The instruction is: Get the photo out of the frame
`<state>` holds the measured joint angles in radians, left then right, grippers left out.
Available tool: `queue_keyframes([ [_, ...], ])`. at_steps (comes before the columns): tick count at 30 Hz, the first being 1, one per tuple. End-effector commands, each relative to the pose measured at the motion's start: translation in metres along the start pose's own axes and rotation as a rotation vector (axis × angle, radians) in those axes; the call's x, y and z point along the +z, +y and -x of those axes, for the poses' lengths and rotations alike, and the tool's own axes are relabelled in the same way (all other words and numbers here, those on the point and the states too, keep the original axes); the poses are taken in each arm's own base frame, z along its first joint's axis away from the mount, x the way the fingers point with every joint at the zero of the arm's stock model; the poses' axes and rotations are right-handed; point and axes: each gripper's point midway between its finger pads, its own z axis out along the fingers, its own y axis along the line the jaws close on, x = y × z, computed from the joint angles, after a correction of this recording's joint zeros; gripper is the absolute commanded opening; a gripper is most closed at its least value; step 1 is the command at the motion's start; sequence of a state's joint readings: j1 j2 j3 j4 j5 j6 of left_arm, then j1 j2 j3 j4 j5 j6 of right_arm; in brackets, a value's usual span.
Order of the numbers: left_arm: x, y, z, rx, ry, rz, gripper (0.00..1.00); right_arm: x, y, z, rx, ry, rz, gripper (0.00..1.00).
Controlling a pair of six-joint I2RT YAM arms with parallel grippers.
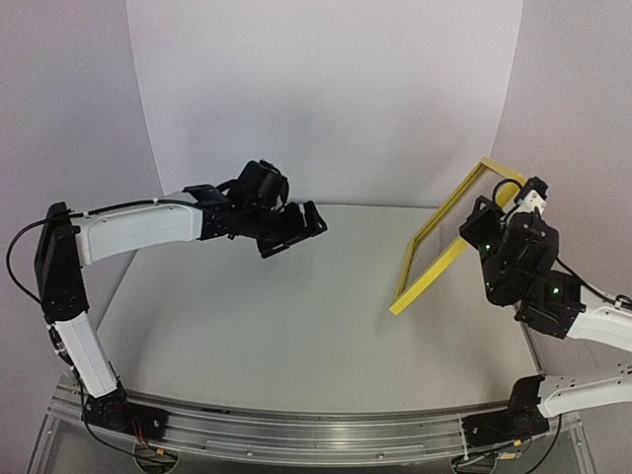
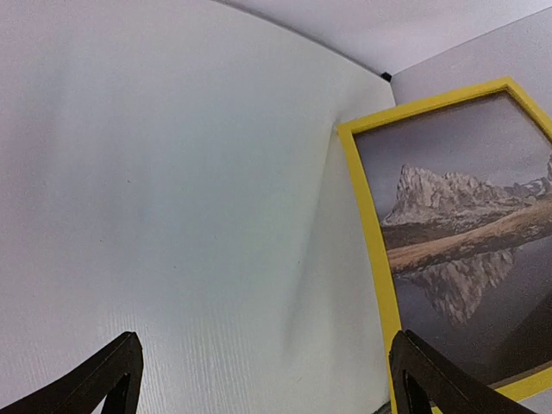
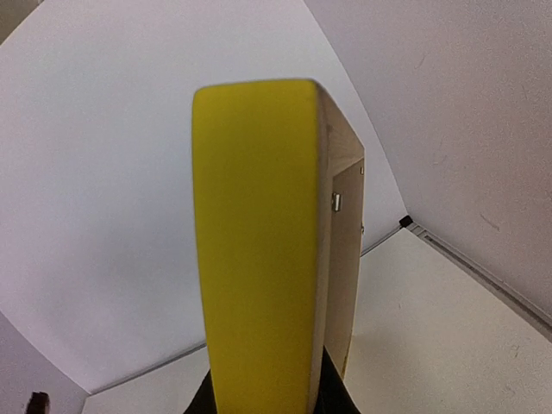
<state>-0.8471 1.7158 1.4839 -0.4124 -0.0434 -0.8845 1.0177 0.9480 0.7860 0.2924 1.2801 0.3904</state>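
My right gripper [image 1: 486, 235] is shut on the right edge of the yellow frame [image 1: 433, 274] and holds it upright and tilted above the table. In the right wrist view the frame's yellow edge [image 3: 254, 241] fills the middle, rising from between my right gripper's [image 3: 267, 404] dark fingers. The photo [image 2: 457, 259], a mountain mirrored in a lake, sits inside the frame [image 2: 369, 224] and faces my left arm. My left gripper [image 1: 294, 233] is open and empty in the air left of the frame; its fingertips [image 2: 112, 371] stand far apart in the left wrist view [image 2: 263, 379].
The white table [image 1: 286, 326] lies below both arms, with white backdrop walls [image 1: 326, 89] behind and at the sides. A metal rail [image 1: 296, 434] runs along the near edge. A small metal tab [image 3: 336, 203] shows on the frame's pale back rim.
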Motion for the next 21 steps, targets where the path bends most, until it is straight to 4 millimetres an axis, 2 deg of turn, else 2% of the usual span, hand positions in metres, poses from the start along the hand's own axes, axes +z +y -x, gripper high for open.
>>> queue_keyframes([
  [1, 0.038, -0.033, -0.001, -0.047, 0.111, -0.174, 1.00, 0.005, -0.033, -0.068, 0.279, 0.238, -0.038, 0.00],
  [6, 0.067, -0.029, -0.001, -0.049, 0.144, -0.164, 1.00, 0.000, -0.083, -0.120, 0.463, 0.342, -0.167, 0.00],
  [9, 0.078, -0.025, -0.002, -0.057, 0.173, -0.166, 0.99, -0.002, -0.103, -0.146, 0.525, 0.392, -0.227, 0.00],
  [12, 0.086, -0.005, -0.003, -0.077, 0.198, -0.105, 1.00, -0.006, -0.119, -0.172, 0.587, 0.443, -0.292, 0.00],
  [15, 0.086, 0.015, -0.002, -0.093, 0.186, -0.058, 1.00, -0.020, -0.145, -0.212, 0.658, 0.526, -0.403, 0.00],
  [17, 0.086, 0.031, -0.005, -0.106, 0.184, -0.024, 1.00, -0.025, -0.154, -0.227, 0.669, 0.555, -0.452, 0.00],
  [21, 0.088, 0.050, -0.013, -0.116, 0.203, 0.024, 0.99, -0.037, -0.170, -0.252, 0.686, 0.616, -0.533, 0.00],
])
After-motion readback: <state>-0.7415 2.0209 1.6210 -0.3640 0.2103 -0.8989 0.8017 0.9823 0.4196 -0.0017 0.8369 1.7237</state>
